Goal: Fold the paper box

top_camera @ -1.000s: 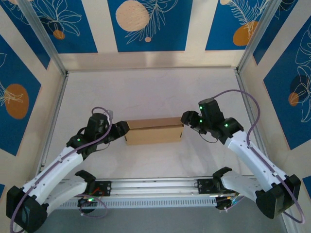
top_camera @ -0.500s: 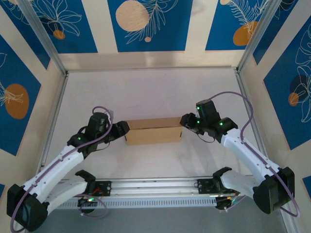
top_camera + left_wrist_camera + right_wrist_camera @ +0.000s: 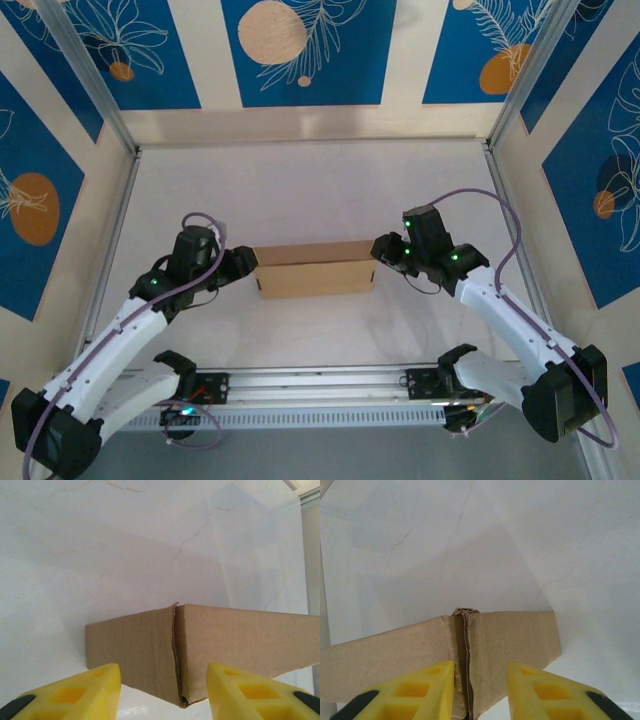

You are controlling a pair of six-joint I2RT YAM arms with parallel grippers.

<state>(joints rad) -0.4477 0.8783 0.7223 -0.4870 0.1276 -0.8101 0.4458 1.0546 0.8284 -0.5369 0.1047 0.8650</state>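
The left arm [image 3: 130, 320] holds its jaws open, the two yellow fingers [image 3: 85, 687] well apart and closed on nothing. Just ahead of them and centred on the gap stands the near left corner of the plain brown cardboard paper box [image 3: 315, 270], with no contact showing. The box rests on the pale marbled bench [image 3: 300, 190] between the two sets of jaws, one end towards each. It already looks like a closed rectangular block, with walls upright, the top covered and panels meeting in a thin seam at each end corner, so most of the folding seems done. What is likely left is squaring the ends and seating any flap or tab not fully tucked. Whether one is loose cannot be told. At the box's far end, the right arm [image 3: 510, 310] has its jaws drawn much narrower, the yellow fingers [image 3: 420, 685] straddling the slightly frayed corner seam, which runs down into the gap. Whether they are pinching the cardboard I cannot tell.
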